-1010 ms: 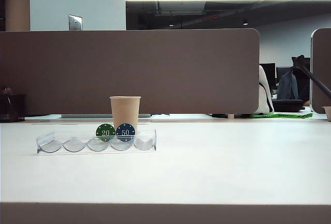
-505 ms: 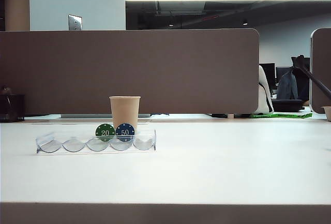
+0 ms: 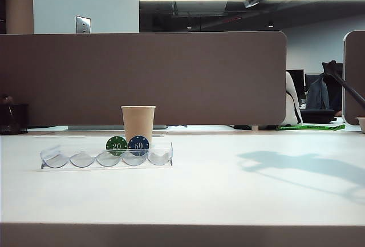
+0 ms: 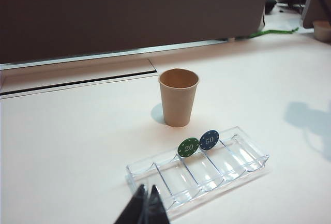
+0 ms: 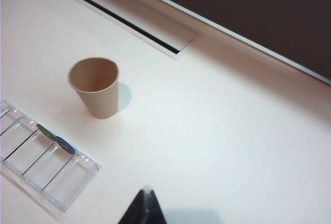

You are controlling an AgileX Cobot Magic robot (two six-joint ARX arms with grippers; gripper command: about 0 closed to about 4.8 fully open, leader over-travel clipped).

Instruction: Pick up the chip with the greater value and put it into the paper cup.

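blue 50 chip [image 3: 138, 145]: stands on edge in a slot of the clear tray [image 3: 63, 161], face out so its number reads; green 20 chip [image 3: 116, 145] touches its side.
paper cup [image 3: 138, 122]: upright just behind the tray, mouth open to take the chip.
left gripper [image 4: 145, 207]: fingers pinched together, empty, held high over the table, well away from the tray.
right gripper [image 5: 144, 208]: closed, empty, well apart from the tray, on the blue chip's side of it.
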